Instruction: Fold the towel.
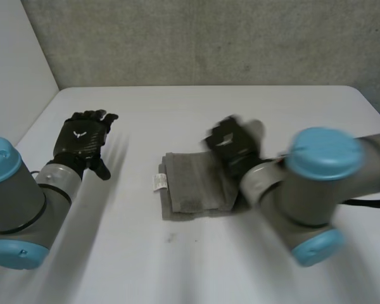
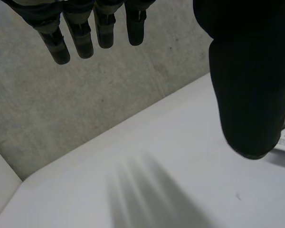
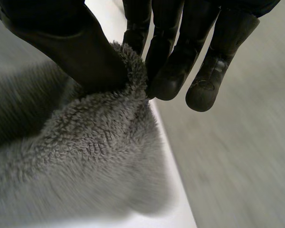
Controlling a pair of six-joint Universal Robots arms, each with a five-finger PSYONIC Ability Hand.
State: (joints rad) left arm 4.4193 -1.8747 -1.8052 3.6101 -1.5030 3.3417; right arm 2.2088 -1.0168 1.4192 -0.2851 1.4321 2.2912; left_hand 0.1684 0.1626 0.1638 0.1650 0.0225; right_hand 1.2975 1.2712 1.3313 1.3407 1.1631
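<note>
Two hands: we see both over the white table [image 1: 177, 266].
Towel [image 1: 193, 187]: grey, folded, lying mid-table, white tag [image 1: 159, 182] at its left edge.
Right hand [image 3: 71, 42]: thumb and fingers pinch the towel's right side.
Left hand [image 1: 82, 136]: fingers straight, holding nothing, well apart from towel.

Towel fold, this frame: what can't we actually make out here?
- Head view: the towel's side toward the right arm, covered by that arm and the right hand.
- Right wrist view: whether the pinched part is a corner or an edge; the thumb covers it.
- Head view: print on the white tag, too small.
- Head view: the number of folded layers, too small to count.
</note>
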